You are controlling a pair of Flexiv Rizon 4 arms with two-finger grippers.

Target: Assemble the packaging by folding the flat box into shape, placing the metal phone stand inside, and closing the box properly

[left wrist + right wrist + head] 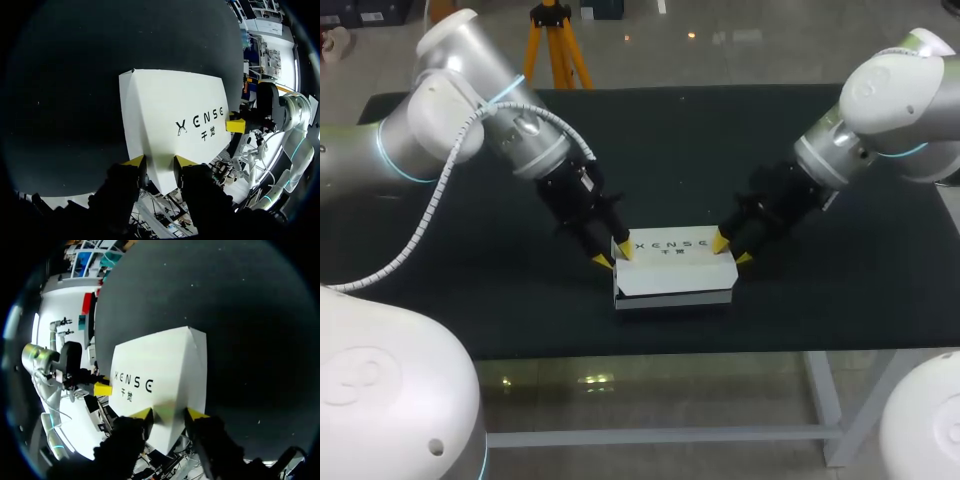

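The white box lies not fully shut near the table's front edge, printed lid up. My left gripper is at its left end and stands partly shut. One yellow fingertip rests on the lid's back left corner, the other is just off the end. In the left wrist view the box has its end edge between the left gripper's fingers. My right gripper is partly shut at the right end in the same way, and the box runs between the right gripper's fingers. The phone stand is not in sight.
The black table mat stretches behind and to both sides of the box. The table's front edge runs close in front of the box. A yellow tripod stands behind the table's far edge.
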